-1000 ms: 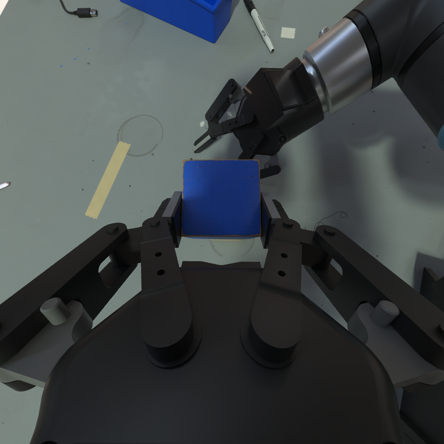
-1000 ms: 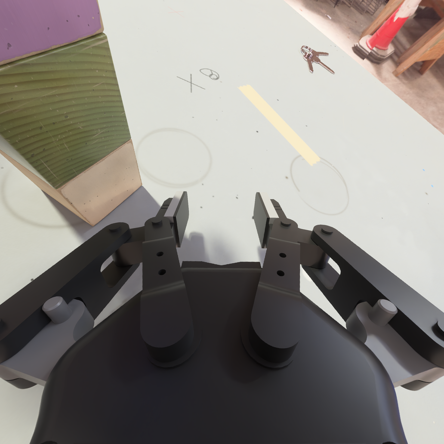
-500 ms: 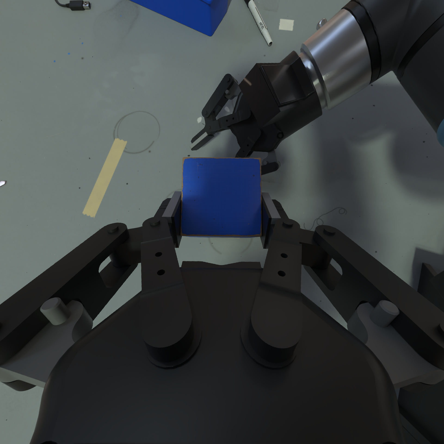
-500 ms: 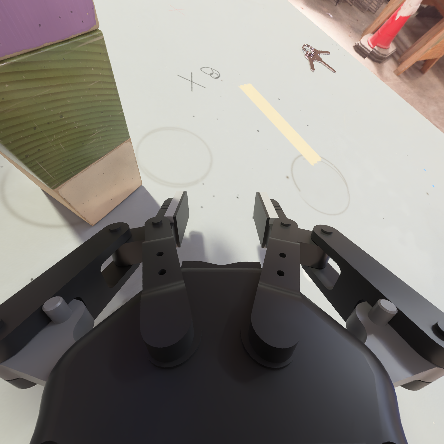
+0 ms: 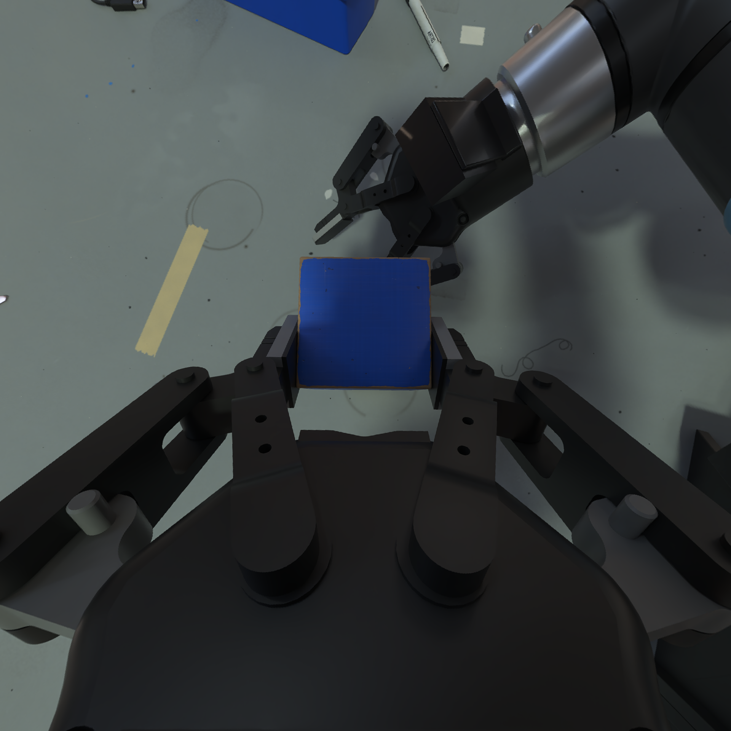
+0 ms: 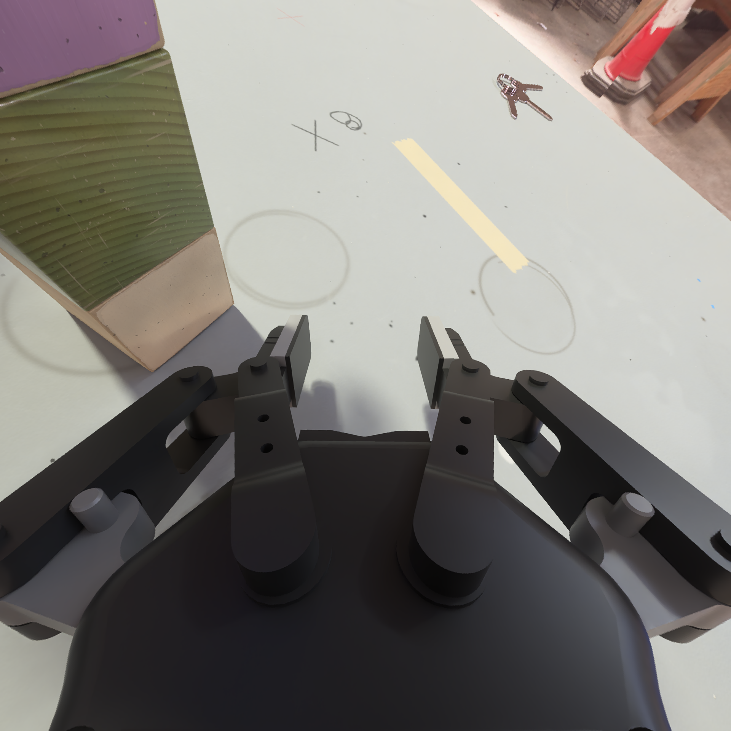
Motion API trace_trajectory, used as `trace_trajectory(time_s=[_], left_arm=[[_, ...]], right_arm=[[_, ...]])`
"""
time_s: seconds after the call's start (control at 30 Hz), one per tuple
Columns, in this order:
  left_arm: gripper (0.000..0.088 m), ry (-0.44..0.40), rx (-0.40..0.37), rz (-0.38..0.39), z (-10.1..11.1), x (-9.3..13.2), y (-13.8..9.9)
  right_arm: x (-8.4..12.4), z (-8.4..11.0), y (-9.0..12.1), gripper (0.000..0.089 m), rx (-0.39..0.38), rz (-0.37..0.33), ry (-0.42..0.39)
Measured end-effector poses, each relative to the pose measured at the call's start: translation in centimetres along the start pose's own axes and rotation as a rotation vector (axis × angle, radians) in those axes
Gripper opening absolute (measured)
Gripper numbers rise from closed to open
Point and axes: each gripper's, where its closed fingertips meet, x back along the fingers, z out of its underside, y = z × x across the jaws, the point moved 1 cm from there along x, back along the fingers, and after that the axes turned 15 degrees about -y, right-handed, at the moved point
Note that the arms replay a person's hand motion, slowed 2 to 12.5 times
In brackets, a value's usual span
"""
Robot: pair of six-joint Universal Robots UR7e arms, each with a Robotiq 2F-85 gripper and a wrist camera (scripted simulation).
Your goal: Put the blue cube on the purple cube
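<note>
My left gripper [image 5: 364,356] is shut on the blue cube [image 5: 364,322] and holds it above the grey table. The purple cube [image 6: 75,35] sits on top of a green cube [image 6: 99,174] at the upper left of the right wrist view; the stack stands on the table, left of and close to my right gripper [image 6: 364,352]. My right gripper is open and empty, low over the table. It also shows in the left wrist view [image 5: 336,229], beyond the blue cube. The stack is hidden in the left wrist view.
A blue bin [image 5: 308,19], a marker pen [image 5: 427,35] and a strip of tape [image 5: 172,290] lie on the table [image 5: 118,138]. Keys [image 6: 518,95] and another view of tape [image 6: 459,205] lie ahead of the right gripper. The table edge runs along the right, with an orange cone [image 6: 641,43] beyond.
The left gripper with the blue cube has shifted slightly; the table items drift upward in its view. The right gripper has moved very little relative to the stack.
</note>
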Motion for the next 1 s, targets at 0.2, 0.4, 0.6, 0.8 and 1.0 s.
trace_trajectory(time_s=[0.2,0.4,0.6,0.8,1.0], left_arm=[[0.0512,0.003,0.001,0.004,0.05,-0.06,-0.06],[0.0512,0.011,-0.006,0.007,0.17,-0.10,-0.17],[0.0512,0.014,-0.014,0.006,0.17,-0.17,-0.23],[0.0511,0.015,-0.016,0.012,0.16,-0.27,-0.30],[0.0511,0.020,-0.015,0.016,0.26,-0.39,-0.27]], right_arm=[[0.00,0.00,0.00,0.0493,-0.001,0.000,0.000],[0.01,-0.01,0.00,0.0493,0.001,0.001,-0.001],[0.01,0.00,0.01,0.0493,0.003,0.001,0.000],[0.00,-0.01,0.01,0.0493,0.003,0.001,-0.001],[0.01,-0.03,-0.01,0.0493,0.002,0.002,-0.002]])
